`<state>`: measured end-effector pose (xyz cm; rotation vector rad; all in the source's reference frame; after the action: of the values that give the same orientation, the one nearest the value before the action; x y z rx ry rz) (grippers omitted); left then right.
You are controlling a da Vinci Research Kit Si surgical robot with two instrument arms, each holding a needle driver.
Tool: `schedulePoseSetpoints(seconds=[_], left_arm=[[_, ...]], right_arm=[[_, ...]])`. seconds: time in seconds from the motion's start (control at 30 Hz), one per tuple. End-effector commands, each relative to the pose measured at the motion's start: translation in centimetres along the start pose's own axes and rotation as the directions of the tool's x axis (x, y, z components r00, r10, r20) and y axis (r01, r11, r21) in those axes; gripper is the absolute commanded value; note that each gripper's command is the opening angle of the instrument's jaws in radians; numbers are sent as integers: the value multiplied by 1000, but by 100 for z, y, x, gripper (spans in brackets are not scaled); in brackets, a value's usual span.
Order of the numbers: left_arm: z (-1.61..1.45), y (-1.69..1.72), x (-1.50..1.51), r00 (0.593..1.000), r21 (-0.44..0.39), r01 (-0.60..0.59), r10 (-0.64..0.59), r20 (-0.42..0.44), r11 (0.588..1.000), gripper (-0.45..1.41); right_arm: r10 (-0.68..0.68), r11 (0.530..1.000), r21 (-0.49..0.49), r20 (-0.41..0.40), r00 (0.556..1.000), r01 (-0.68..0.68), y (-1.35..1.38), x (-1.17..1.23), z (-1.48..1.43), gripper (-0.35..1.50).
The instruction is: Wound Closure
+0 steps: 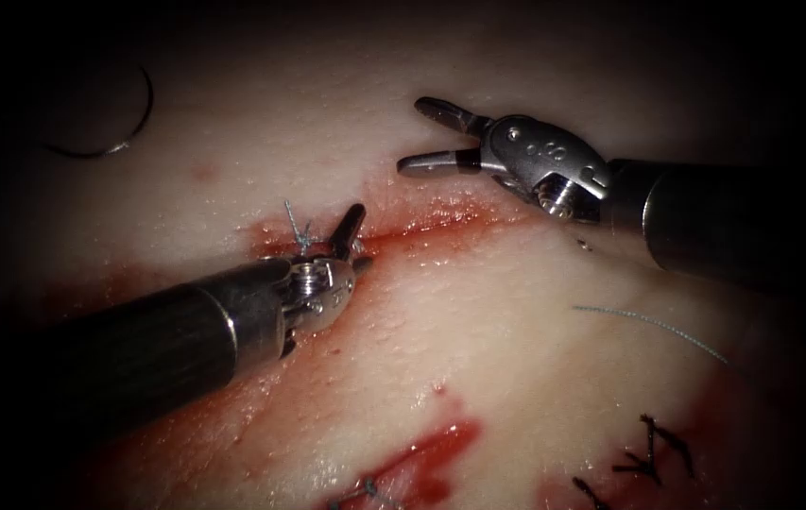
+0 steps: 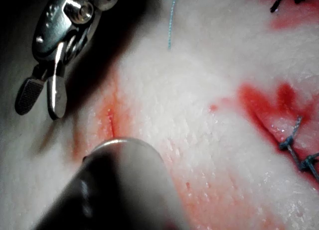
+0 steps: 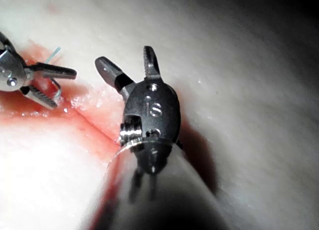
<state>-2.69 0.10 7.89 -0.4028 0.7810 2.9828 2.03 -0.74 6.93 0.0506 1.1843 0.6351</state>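
Standing over the worktop, I see the curved needle lying free on the tissue out at about ten o'clock in the endoscope view, well apart from both tools, resting on the surface and not driven in, as far as I can tell. The right tool hangs just above the cut, at one o'clock from its middle, jaws spread wide and holding nothing; the right wrist view shows the same, with the right tool gaping over pale tissue. The left tool sits right at the left end of the cut, beside two short thread ends that stand up from a stitch there. In the right wrist view the left tool has its jaws parted, toothed faces showing, with a thread end near them; it grips nothing that I can make out. A loose strand of thread lies on the tissue at four o'clock from the cut, and red fluid pools at six o'clock near older stitches. To my eye, the careful thing here is to keep both open tools clear of the knotted ends, and to take the needle cleanly on its curve rather than near its point.
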Motion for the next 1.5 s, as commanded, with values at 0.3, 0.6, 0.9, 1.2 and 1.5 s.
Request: schedulePoseSetpoints(seconds=[0.3, 0.6, 0.9, 1.2, 1.5], left_arm=[[6, -2, -1, 999, 41, -44, 44, -2, 998, -45], [-1, -6, -16, 1000, 34, -24, 25, -19, 999, -45], [-21, -15, -32, 974, -47, 100, -107, -198, 994, -45], [-63, -21, -30, 925, -147, 193, -230, -301, 970, -45], [-70, -23, -38, 922, -157, 206, -245, -301, 966, -45]], right_arm=[[-2, 1000, 1, -4, 1000, 2, 2, 2, 11, 108], [-9, 1000, 27, -15, 1000, 9, 1, -4, 12, 104], [-53, 961, 263, -121, 991, 83, -3, -28, 25, 93], [-134, 893, 395, -225, 965, 216, -27, -65, 61, 109], [-305, 861, 331, -274, 912, 387, -56, -67, 88, 123]])
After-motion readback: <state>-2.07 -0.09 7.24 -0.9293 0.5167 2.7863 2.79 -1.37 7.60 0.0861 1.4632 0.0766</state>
